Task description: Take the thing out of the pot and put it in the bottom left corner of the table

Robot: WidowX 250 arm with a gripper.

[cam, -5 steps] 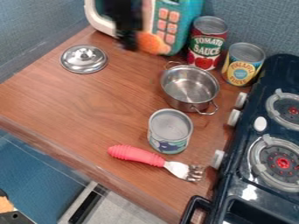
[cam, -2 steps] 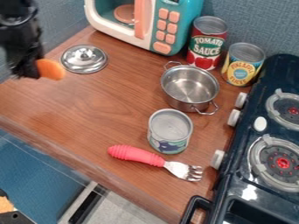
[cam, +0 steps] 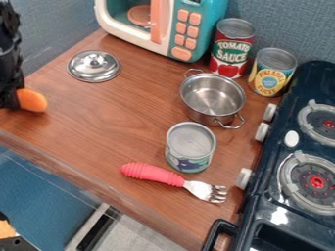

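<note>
Gripper [cam: 14, 100]: at left edge of scene, fingers clamped on orange piece.
Orange piece [cam: 33, 101]: juts right from fingertips, at left side of table [cam: 98, 115].
Pot [cam: 204, 119]: on table, right of lid [cam: 95, 65].
Grey-topped can [cam: 190, 147]: near side of pot.
Fork [cam: 154, 174]: nearer still, handle to left.

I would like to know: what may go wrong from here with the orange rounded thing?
The orange rounded thing might roll once the black two-finger gripper releases it, as its visible end is curved. It also seems close to the edge of the brown wooden table, so it could fall.
</note>
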